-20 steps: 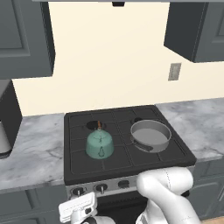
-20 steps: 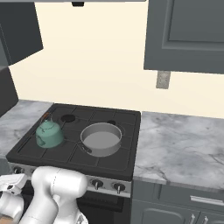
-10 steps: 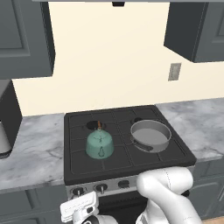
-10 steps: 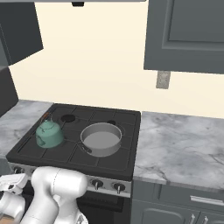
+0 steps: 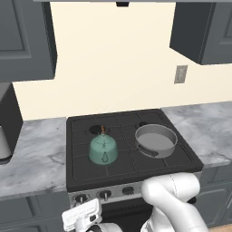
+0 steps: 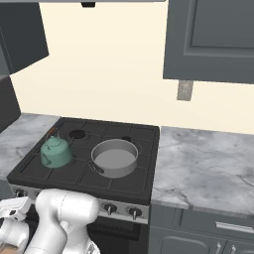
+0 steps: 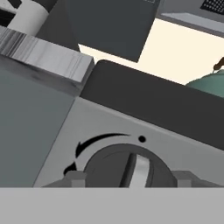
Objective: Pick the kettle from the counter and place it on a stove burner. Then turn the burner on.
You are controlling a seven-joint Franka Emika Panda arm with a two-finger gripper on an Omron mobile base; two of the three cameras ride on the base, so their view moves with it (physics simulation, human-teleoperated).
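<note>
The teal-green kettle (image 5: 103,149) (image 6: 56,153) stands upright on the front left stove burner, whose disc it hides. The back left burner (image 5: 97,130) is bare. My gripper (image 7: 130,177) is low in front of the stove, pressed up to the leftmost knob (image 7: 131,168). Its two fingertips (image 7: 74,177) stand wide apart on either side of that knob, so it is open. The knob's light bar points nearly straight up, and a dot mark (image 7: 141,139) sits above it. The kettle's edge (image 7: 210,83) peeks over the stove top. Marble counter (image 5: 31,154) flanks the stove.
A wide grey pan (image 5: 155,139) (image 6: 115,158) occupies the front right burner. More knobs (image 5: 105,195) (image 6: 134,212) line the stove's front panel. Dark cabinets (image 6: 213,39) hang overhead. A wall outlet (image 5: 181,74) is at the right. My arm's white links (image 5: 172,195) crowd the stove front.
</note>
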